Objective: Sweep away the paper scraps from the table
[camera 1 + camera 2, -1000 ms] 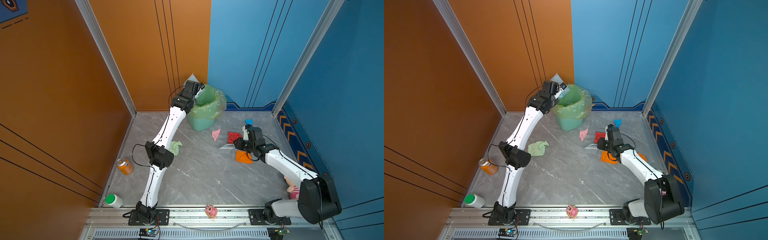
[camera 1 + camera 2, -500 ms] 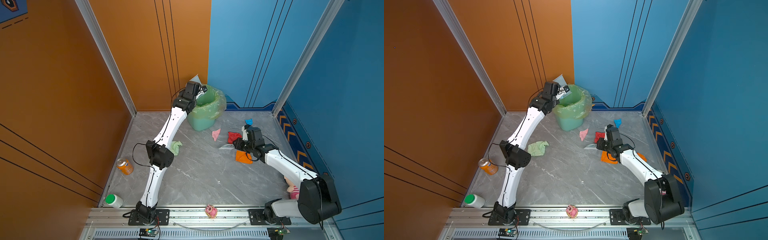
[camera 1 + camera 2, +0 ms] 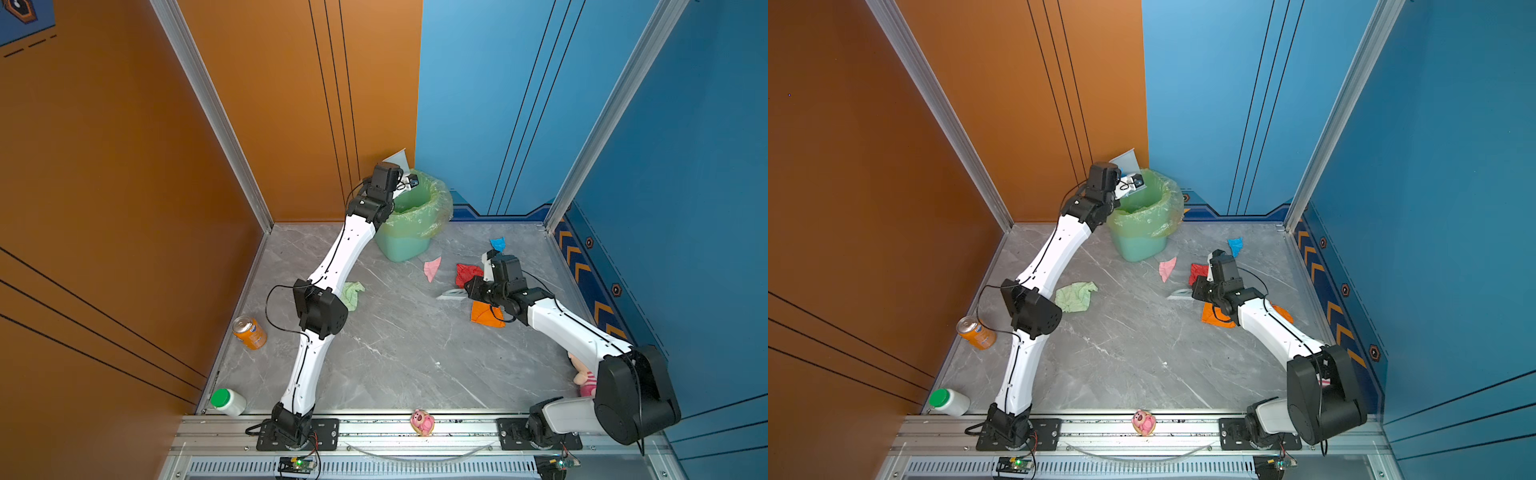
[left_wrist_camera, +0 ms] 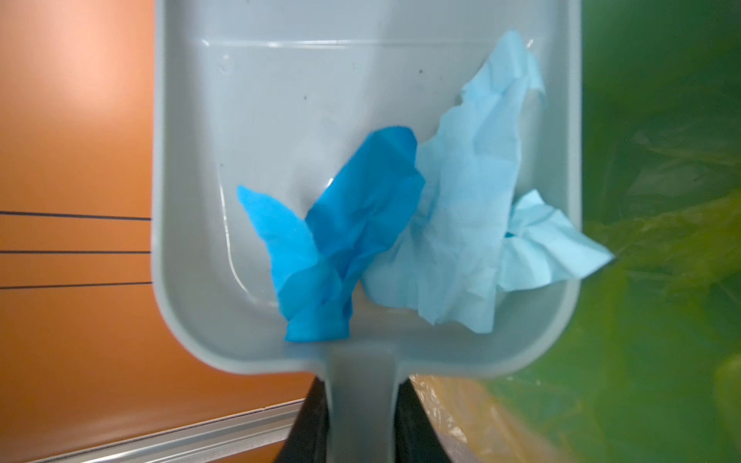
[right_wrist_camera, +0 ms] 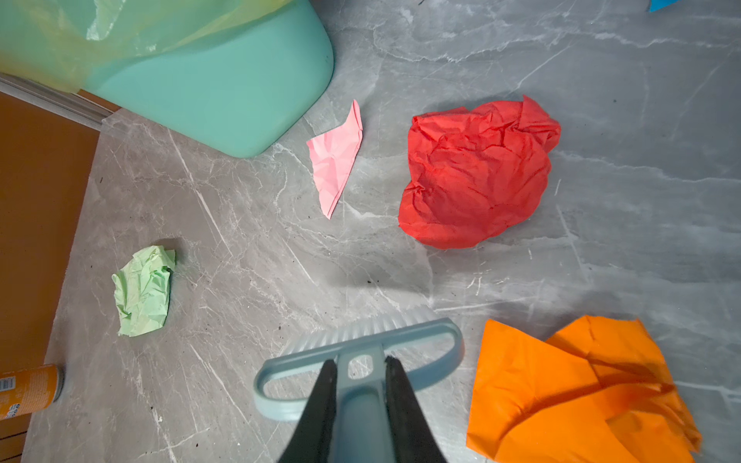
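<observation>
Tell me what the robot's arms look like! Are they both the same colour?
Yes, they match. The left arm and the right arm are smooth white tubes joined by chunky black joints, with a thin dark line and tiny dots along the white parts. A thin black cable loops out at the left elbow. The left pincer and right pincer each have two flat black fingers.

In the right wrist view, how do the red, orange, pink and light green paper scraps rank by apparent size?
1. orange scrap, nearest the camera, partly cut off
2. red scrap
3. pink scrap and light green scrap: about alike
</observation>
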`<state>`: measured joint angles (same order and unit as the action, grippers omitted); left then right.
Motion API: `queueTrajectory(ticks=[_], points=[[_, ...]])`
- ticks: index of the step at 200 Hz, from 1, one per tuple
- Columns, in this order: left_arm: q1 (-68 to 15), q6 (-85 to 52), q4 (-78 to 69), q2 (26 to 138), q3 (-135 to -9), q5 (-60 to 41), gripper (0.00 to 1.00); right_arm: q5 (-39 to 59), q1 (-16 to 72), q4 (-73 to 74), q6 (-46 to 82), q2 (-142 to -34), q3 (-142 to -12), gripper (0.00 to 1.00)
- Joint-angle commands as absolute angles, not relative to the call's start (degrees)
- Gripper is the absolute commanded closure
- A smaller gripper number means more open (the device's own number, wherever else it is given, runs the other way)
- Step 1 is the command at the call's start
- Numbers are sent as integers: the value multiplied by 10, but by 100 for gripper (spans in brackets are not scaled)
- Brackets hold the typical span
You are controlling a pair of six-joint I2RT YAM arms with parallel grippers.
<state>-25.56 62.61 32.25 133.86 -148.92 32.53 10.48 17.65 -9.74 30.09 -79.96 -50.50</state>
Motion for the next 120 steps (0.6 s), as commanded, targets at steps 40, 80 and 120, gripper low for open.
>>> queueTrajectory(ticks=[40,80,120], points=[[-251,662,289,1317,-1467,317,100,102,194,-80,312,-808,-507,100],[-252,688,260,1310,-1451,327,100,99,199,-84,310,-799,-506,100],[-252,703,251,1299,-1444,323,100,96,201,-85,309,-793,-504,100]])
